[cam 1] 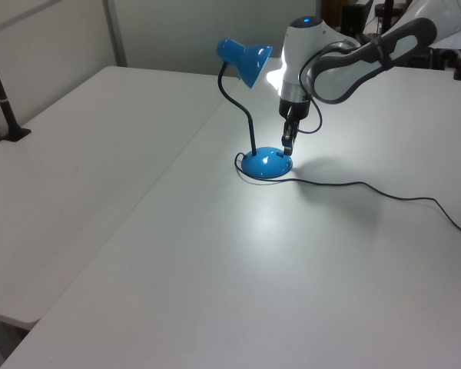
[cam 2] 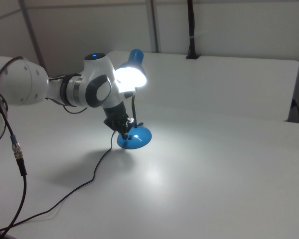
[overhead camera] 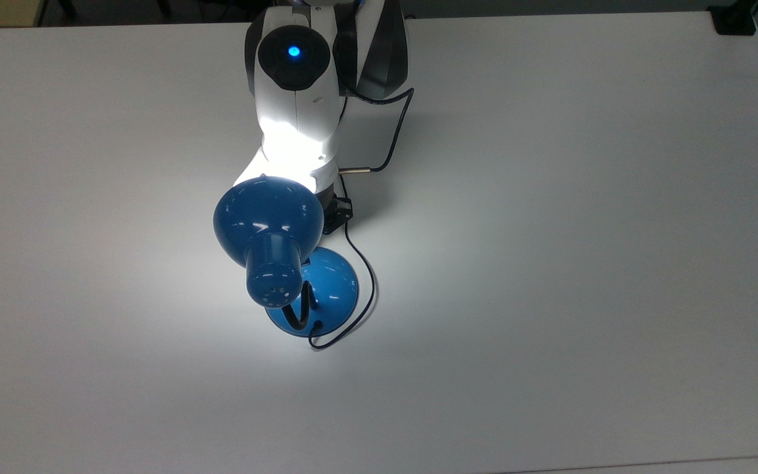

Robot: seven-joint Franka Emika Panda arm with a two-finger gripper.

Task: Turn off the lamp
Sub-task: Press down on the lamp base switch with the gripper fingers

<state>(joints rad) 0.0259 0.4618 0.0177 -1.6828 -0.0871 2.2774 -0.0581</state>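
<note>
The lamp (cam 1: 255,115) stands mid-surface (overhead camera: 550,263), lit, shade over its base (cam 1: 266,163); the hand (cam 1: 287,146) hangs at the base's edge on the left view's right, fingers looking clenched together; the approach seems done; next, a short press down onto the base switch, judged carefully.
</note>
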